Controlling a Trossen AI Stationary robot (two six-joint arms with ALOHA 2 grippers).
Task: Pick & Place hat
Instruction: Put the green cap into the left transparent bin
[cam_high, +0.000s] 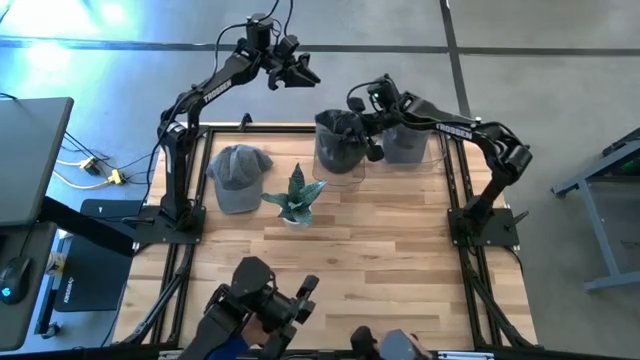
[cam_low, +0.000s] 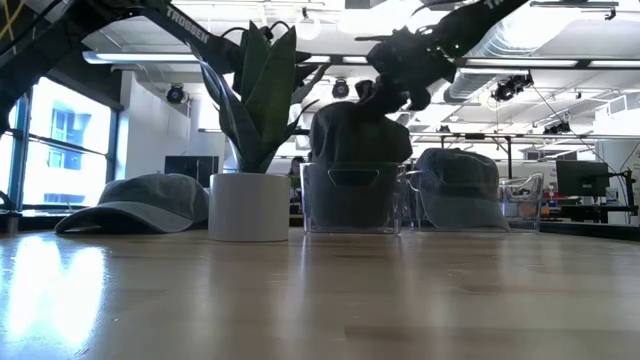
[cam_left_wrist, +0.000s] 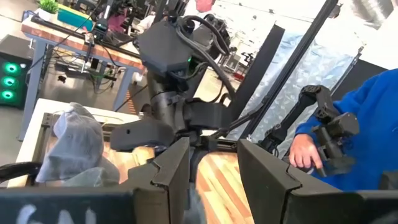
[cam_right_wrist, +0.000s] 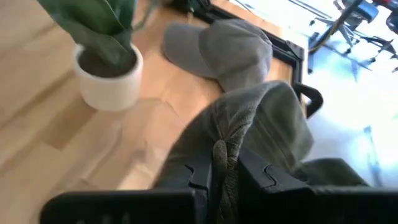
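1. The right gripper (cam_right_wrist: 225, 163) is pinching a fold of the dark hat (cam_high: 338, 132); its jaws are standing nearly closed with cloth bunched between them.
2. The hat is hanging below the jaws, sagging into the clear bin (cam_high: 340, 165).
3. The cloth is creasing, so it is judged soft and light; a crown fold is serving as the hold point.
4. The left gripper (cam_left_wrist: 214, 165) is waiting raised beyond the table's far edge, jaws parted and empty.
5. A grey cap (cam_high: 238, 175) is lying on the table (cam_high: 380, 250), well apart from the jaws.
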